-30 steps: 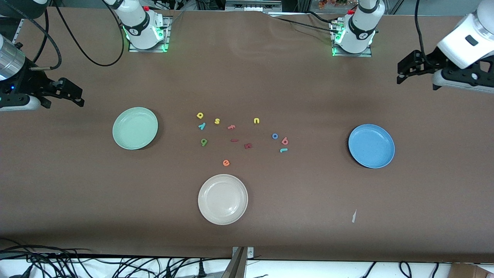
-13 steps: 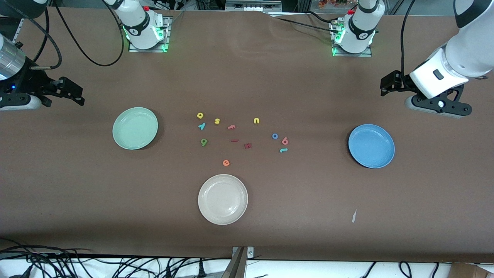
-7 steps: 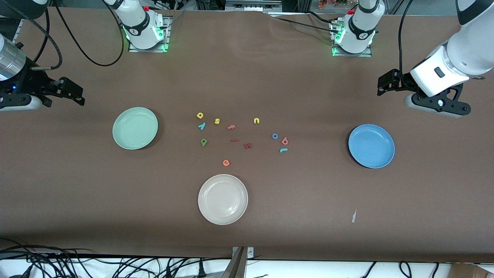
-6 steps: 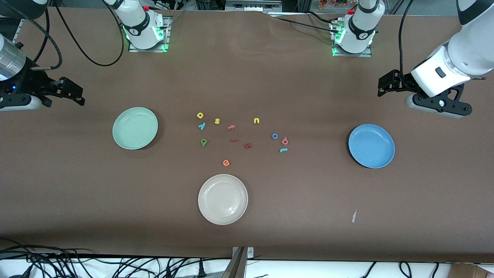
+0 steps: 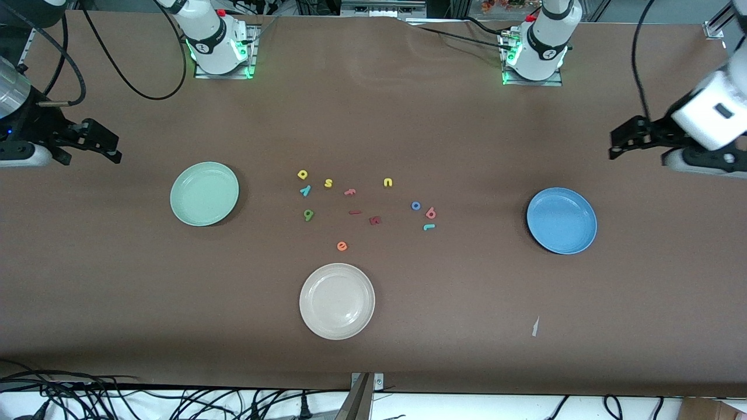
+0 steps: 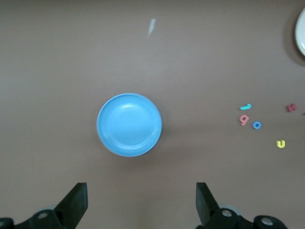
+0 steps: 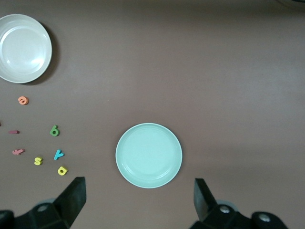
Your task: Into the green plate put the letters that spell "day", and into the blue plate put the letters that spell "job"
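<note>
The green plate point(image 5: 204, 193) point(image 7: 148, 155) and the blue plate point(image 5: 561, 220) point(image 6: 129, 124) each hold nothing. Between them lie the yellow "d" point(image 5: 302, 174) point(image 7: 62, 170), teal "y" point(image 5: 305, 190) point(image 7: 58, 154) and dark green "a" point(image 5: 309, 214) point(image 7: 55, 130). Closer to the blue plate are the blue "o" point(image 5: 415, 205) point(image 6: 257, 125), pinkish "b" point(image 5: 431, 213) point(image 6: 244, 119) and teal "j" point(image 5: 429, 227) point(image 6: 245, 107). My left gripper point(image 5: 617, 143) point(image 6: 140, 205) hangs open over bare table at the left arm's end. My right gripper point(image 5: 111, 146) point(image 7: 138, 202) hangs open at the right arm's end.
A cream-white plate point(image 5: 337, 301) point(image 7: 24, 47) sits nearer the front camera than the letters. Among the letters are a yellow "s" point(image 5: 328, 183), a yellow "u" point(image 5: 388, 182), an orange "e" point(image 5: 342, 246) and two dark red pieces point(image 5: 375, 220). A paper scrap point(image 5: 535, 326) lies near the front edge.
The left arm has shifted a little toward the front camera. The right gripper has drifted slightly outward. Letters and plates have not moved.
</note>
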Controlling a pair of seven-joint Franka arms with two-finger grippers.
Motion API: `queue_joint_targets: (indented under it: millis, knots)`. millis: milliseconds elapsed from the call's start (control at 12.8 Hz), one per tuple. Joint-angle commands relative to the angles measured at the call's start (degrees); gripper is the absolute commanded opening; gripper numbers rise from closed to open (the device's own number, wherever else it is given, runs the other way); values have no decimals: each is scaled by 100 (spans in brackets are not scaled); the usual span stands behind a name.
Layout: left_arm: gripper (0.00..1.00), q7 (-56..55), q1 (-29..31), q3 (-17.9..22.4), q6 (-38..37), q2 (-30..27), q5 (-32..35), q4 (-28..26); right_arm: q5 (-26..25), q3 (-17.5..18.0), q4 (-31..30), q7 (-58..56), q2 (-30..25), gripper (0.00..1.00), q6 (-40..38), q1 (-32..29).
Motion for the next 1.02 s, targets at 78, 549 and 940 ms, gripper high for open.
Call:
queue_joint_targets:
  millis: [78, 549, 940]
  knots:
    - [100, 19, -52, 191, 285, -516, -267, -703, 33, -126, -41, 19, -114, 100, -18, -24]
    - [100, 1, -420, 165, 687, -85, -803, -764, 42, -82, -93, 19, -35, 100, -62, -7]
    - [100, 1, -903, 156, 1609, 450, -803, -1026, 51, -109, -94, 19, -53, 100, -212, -16]
